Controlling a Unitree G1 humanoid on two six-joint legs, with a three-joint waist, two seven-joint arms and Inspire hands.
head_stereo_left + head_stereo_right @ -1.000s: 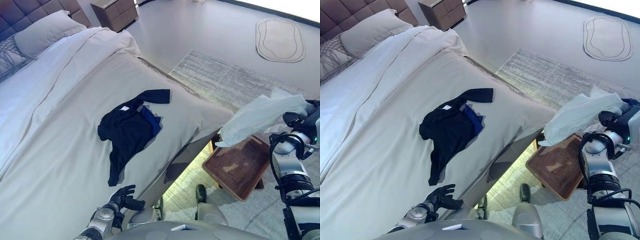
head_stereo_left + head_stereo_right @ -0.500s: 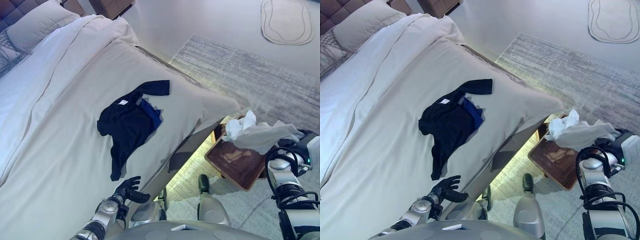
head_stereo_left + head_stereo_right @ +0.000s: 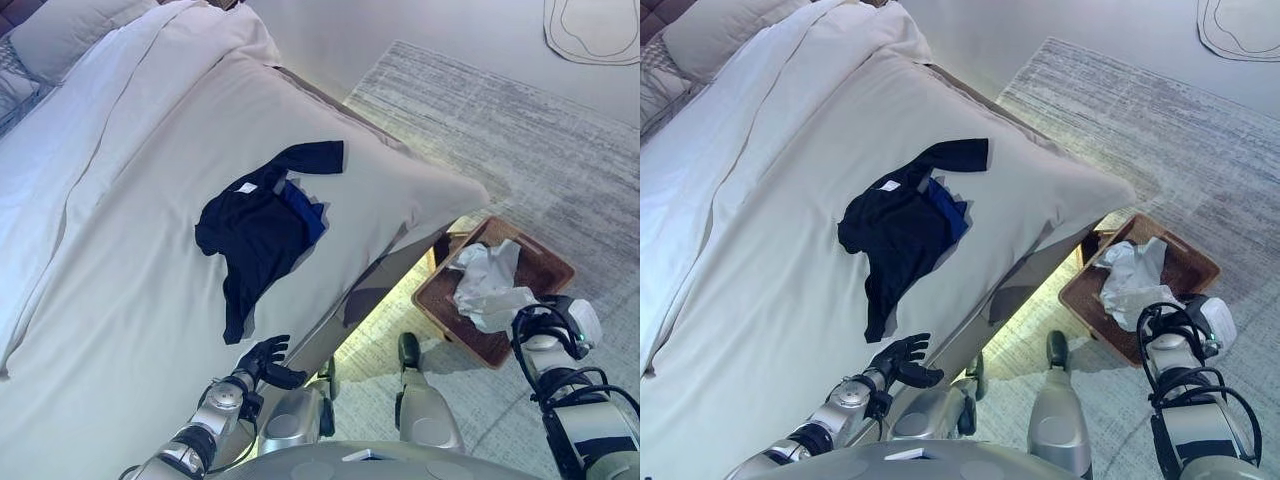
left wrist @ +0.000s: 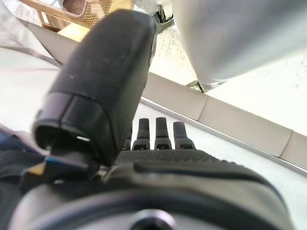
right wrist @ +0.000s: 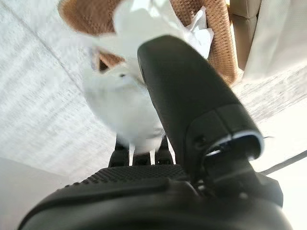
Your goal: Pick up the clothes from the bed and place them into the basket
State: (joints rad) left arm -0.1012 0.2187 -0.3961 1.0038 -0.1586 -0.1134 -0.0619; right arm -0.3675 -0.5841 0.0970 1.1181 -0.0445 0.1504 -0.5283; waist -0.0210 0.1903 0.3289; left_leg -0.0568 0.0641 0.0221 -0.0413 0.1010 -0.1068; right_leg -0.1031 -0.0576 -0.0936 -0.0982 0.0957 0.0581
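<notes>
A dark navy shirt (image 3: 258, 228) lies spread on the bed (image 3: 110, 300), with a blue garment (image 3: 306, 222) partly under its right side. A brown wicker basket (image 3: 545, 262) stands on the floor by the bed's corner. A white garment (image 3: 488, 285) lies crumpled in it. My right hand (image 5: 192, 100) is over the basket, with thumb and fingers opening to release the white garment (image 5: 124, 105). My left hand (image 3: 262, 358) is open at the bed's near edge, just below the navy shirt's hem, holding nothing.
A grey rug (image 3: 520, 130) covers the floor to the right of the bed and under the basket. A pale oval mat (image 3: 595, 20) lies at the far right. A pillow (image 3: 70, 25) sits at the bed's head.
My right arm has come down with the white garment, from above the basket into it. The camera has tilted down. The left hand has barely moved.
</notes>
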